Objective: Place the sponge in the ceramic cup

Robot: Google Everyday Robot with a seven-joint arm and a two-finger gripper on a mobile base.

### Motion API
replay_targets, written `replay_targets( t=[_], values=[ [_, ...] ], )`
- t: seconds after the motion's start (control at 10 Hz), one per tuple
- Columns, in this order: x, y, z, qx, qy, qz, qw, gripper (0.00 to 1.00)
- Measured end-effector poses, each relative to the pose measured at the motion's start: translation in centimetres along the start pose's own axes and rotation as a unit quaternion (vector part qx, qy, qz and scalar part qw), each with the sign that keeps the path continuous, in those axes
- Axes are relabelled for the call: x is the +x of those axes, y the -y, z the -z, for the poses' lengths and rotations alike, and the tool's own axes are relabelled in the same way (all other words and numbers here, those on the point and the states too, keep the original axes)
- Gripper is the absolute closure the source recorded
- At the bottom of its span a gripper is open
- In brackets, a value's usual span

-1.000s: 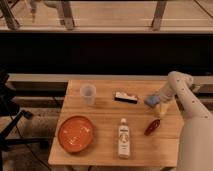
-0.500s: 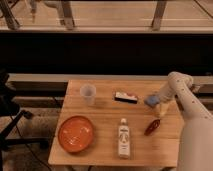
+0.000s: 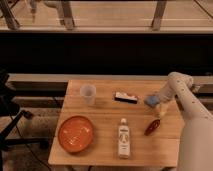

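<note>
The light-blue sponge (image 3: 151, 101) sits at the right side of the wooden table (image 3: 105, 112), beside the black-and-white box. My gripper (image 3: 157, 103) is down at the sponge, at the end of the white arm that reaches in from the right; the arm hides part of it. The pale ceramic cup (image 3: 88, 94) stands upright near the table's back left, well apart from the gripper.
A flat black-and-white box (image 3: 125, 97) lies at the back centre. An orange bowl (image 3: 76, 133) sits front left, a white bottle (image 3: 123, 138) lies front centre, and a red object (image 3: 152, 126) rests front right. A dark wall rises behind the table.
</note>
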Motion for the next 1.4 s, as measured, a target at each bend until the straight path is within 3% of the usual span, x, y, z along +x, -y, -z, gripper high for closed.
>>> replay_targets(
  t=[0.4, 1.4],
  values=[
    [0.08, 0.03, -0.09, 0.002, -0.001, -0.002, 1.0000, 0.00],
    [0.08, 0.21, -0.16, 0.010, -0.002, -0.010, 0.9999, 0.14]
  ],
)
